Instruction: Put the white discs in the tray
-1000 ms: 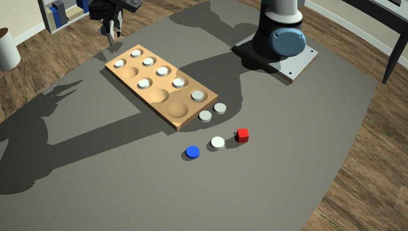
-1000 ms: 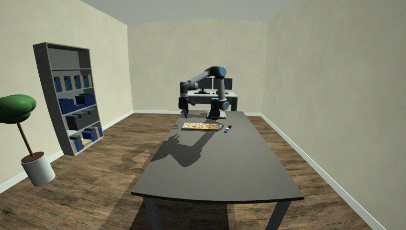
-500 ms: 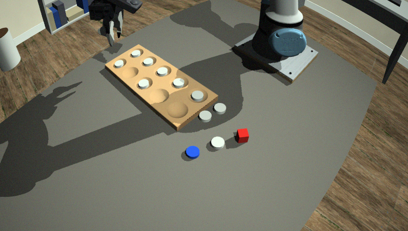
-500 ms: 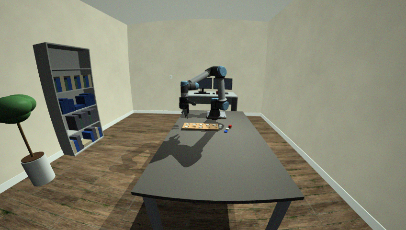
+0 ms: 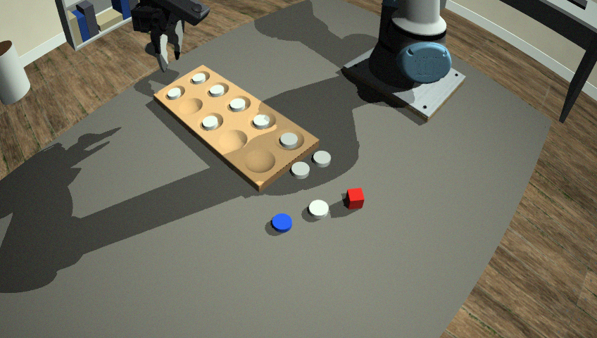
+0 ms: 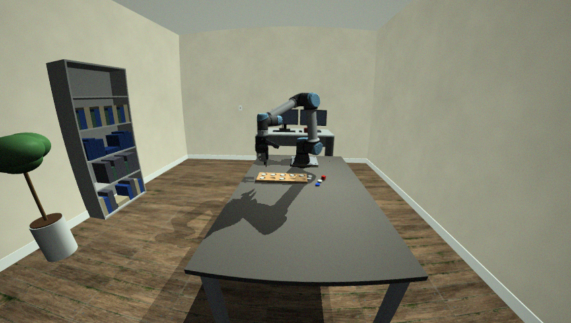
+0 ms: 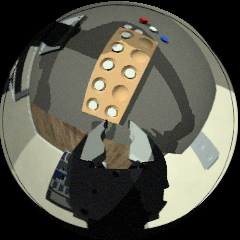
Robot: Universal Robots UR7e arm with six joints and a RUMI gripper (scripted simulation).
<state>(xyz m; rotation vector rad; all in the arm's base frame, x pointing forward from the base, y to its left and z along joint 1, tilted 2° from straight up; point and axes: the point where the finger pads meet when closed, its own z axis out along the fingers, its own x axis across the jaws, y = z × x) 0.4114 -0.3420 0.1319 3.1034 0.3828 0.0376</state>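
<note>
The wooden counting tray (image 5: 234, 125) lies on the grey table and holds several white discs, each in its own pocket, for example one at the far end (image 5: 198, 77) and one at the near end (image 5: 288, 139). Three pockets are empty (image 5: 190, 105) (image 5: 232, 140) (image 5: 259, 160). Three loose white discs lie on the table: two by the tray's near end (image 5: 322, 158) (image 5: 300, 170) and one further out (image 5: 318, 208). My gripper (image 5: 170, 56) hangs above the table just beyond the tray's far end, its fingers a little apart with nothing between them. In the wrist view the tray (image 7: 120, 75) lies ahead of the fingers.
A blue disc (image 5: 281, 222) and a red cube (image 5: 355, 198) lie near the outer loose white disc. The robot's base (image 5: 412, 54) stands on a plate at the back right. The table edge and the floor are just behind the gripper.
</note>
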